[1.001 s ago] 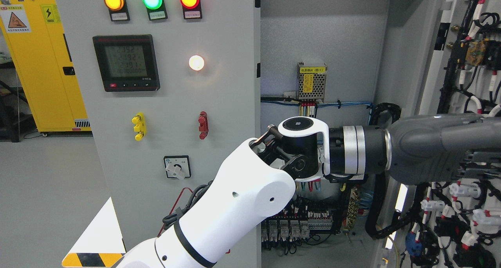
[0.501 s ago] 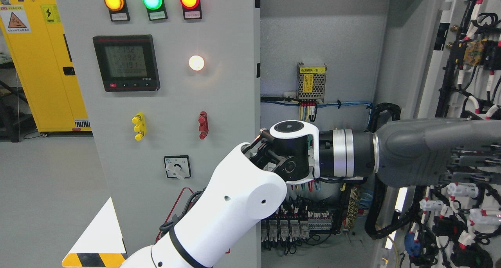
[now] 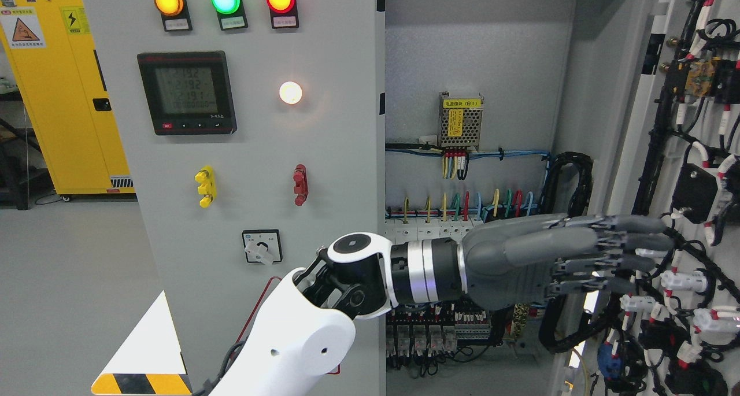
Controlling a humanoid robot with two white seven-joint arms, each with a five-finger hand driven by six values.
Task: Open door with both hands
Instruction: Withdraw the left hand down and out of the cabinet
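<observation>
Left robot hand point(image 3: 569, 254) drawing back toward lower left, fingers point(image 3: 624, 243) extended flat and together, gripping nothing. Palm side turned toward the right-hand door point(image 3: 688, 153), fingertips at or just short of its inner face with the wiring; contact not confirmable from this angle. Flat open posture reads as drawing back after a push, not a grasp: no handle on that inner side, so sweeping the panel outward with the fingers made sense.

Door already swung wide, hinged at far right, components and cable looms point(image 3: 563, 257) facing the camera. Cabinet interior point(image 3: 474, 55) exposed: power supply point(image 3: 461, 121), terminal rows point(image 3: 439, 329) below. Left-hand panel point(image 3: 260, 153) with meter point(image 3: 186, 92) and indicator lamps point(image 3: 224, 0) shut, likely a fixed or separate leaf.

Right arm absent from view.

Judgement: task mostly done, left hand withdrawing. Risk: fingers snagging loose wires or connectors point(image 3: 682, 280) on the door back.
</observation>
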